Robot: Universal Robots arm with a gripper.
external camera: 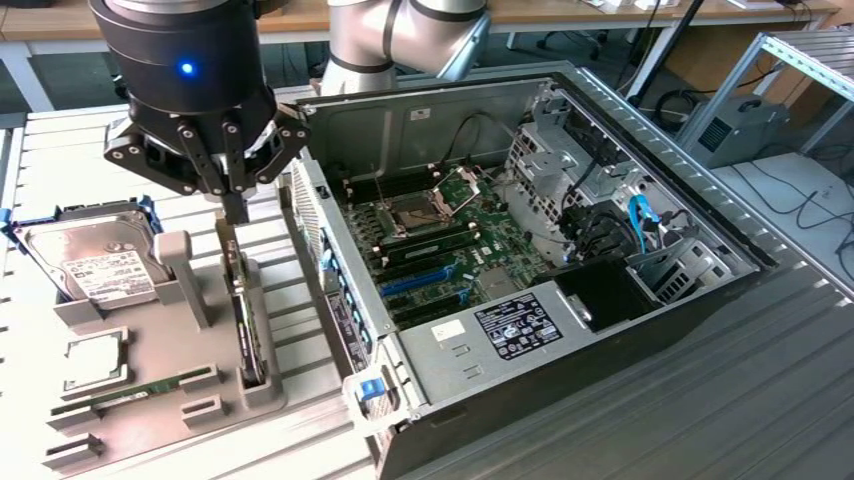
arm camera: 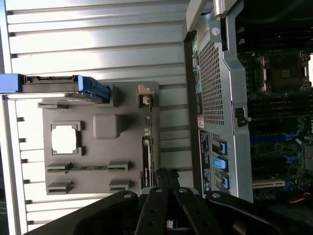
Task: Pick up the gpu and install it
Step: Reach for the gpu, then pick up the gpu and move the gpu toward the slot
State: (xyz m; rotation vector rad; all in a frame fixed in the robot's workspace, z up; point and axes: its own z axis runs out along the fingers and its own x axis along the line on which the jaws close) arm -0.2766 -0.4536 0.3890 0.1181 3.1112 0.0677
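The gpu [external camera: 246, 312] stands on its long edge in a slot of the grey parts holder [external camera: 174, 330], to the exterior view's left of the open computer case [external camera: 534, 250]. In the wrist view the gpu [arm camera: 146, 159] shows as a slim dark strip along the holder's [arm camera: 98, 147] side. My gripper [external camera: 236, 208] hangs straight above the card's far end, fingers pressed together and holding nothing. A small gap seems to separate the fingertips [arm camera: 166, 174] from the card. Blue expansion slots [external camera: 420, 282] lie free on the motherboard.
The holder also carries a silver hard drive [external camera: 100, 262] in a blue caddy, a square processor [external camera: 91, 360] and a green memory stick [external camera: 134, 392]. The case's perforated rear wall [external camera: 327, 260] rises right beside the gpu. A power supply [external camera: 514, 325] sits inside the case.
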